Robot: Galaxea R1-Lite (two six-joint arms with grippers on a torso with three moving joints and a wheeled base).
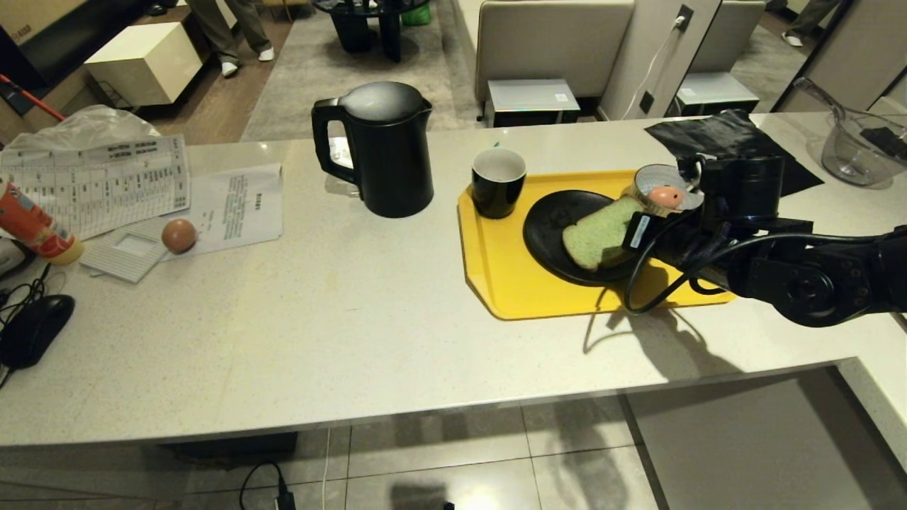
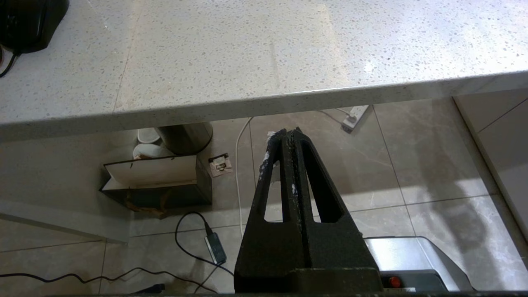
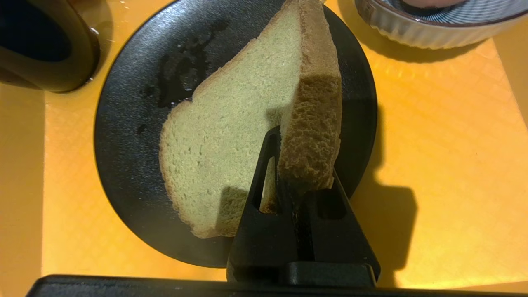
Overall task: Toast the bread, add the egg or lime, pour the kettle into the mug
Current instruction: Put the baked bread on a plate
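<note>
My right gripper (image 3: 288, 140) is shut on the crust edge of the pale green bread (image 3: 231, 123). The slice (image 1: 599, 234) hangs tilted over the black plate (image 1: 556, 219) on the yellow tray (image 1: 510, 283); whether it touches the plate I cannot tell. The black mug (image 1: 498, 182) stands at the tray's far left corner, with the tall black kettle (image 1: 386, 149) left of it on the counter. A pink egg (image 1: 666, 195) lies in the striped bowl (image 1: 659, 177) behind the bread. A brown egg (image 1: 178, 235) rests on papers at the left. The lime is out of view. The left gripper (image 2: 288, 132) hangs shut below the counter edge.
Papers (image 1: 99, 184), a plastic bag (image 1: 85, 127), an orange tube (image 1: 32, 223) and a black mouse (image 1: 32, 329) crowd the counter's left end. A black cloth (image 1: 730, 138) and a glass bowl (image 1: 857, 152) sit at the far right. A person's legs (image 1: 227, 35) stand beyond the counter.
</note>
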